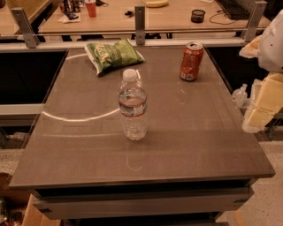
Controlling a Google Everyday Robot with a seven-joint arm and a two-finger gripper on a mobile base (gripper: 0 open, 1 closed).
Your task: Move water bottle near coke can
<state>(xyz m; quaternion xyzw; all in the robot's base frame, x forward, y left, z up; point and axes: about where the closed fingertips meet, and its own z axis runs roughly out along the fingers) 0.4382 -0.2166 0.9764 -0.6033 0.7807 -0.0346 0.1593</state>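
The water bottle (131, 106) stands upright near the middle of the grey table (79, 154). It is clear and ribbed, with a white cap and a red-and-white label band. The coke can (191, 61) stands upright at the table's far right, well apart from the bottle. It is red with a silver top. My gripper (263, 103) shows as pale blocky parts at the right edge of the view, beyond the table's right side. It is away from both objects and holds nothing that I can see.
A green chip bag (112, 54) lies at the far side of the table, left of the can. A small clear pump bottle (240, 95) sits just off the table's right edge. A metal rail (139, 32) runs behind the table, with a desk holding a red cup (91, 8) beyond it.
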